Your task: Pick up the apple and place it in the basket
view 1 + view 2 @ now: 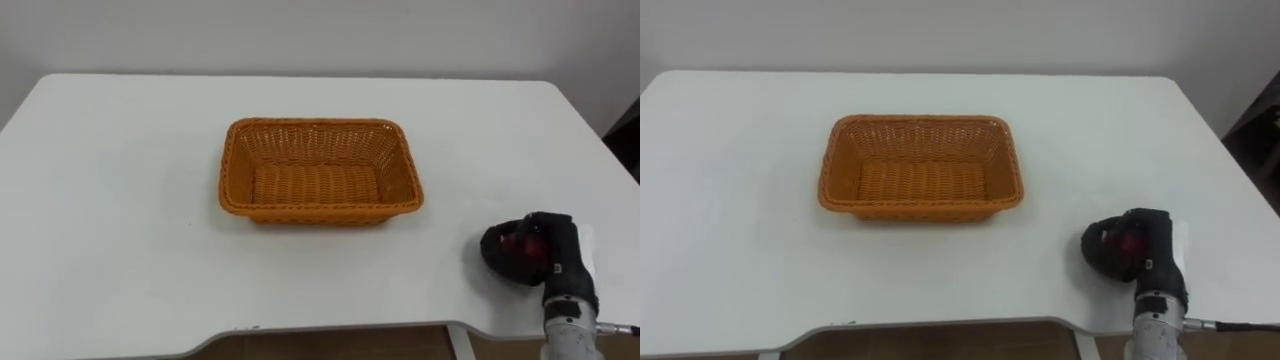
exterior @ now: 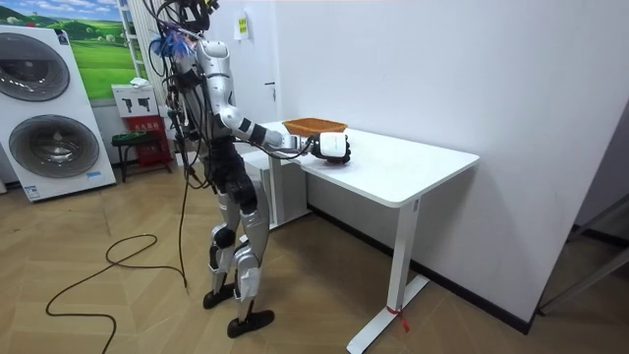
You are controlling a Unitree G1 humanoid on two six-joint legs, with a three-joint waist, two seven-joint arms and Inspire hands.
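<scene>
A red apple (image 1: 513, 244) rests low over the white table (image 1: 120, 200) near its front right corner, mostly wrapped by dark fingers. My right hand (image 1: 548, 258) comes in from the lower right and is shut on the apple. An orange woven basket (image 1: 320, 209) stands empty in the middle of the table, a good way left of and beyond the hand. In the room view I stand upright at the table's long front side, with the right hand (image 2: 332, 147) stretched over the tabletop beside the basket (image 2: 314, 126).
The table's front edge runs just below the hand, and its right edge lies close by. White wall lies behind the table. In the room view, washing machines (image 2: 44, 108) stand behind me at the room view's left.
</scene>
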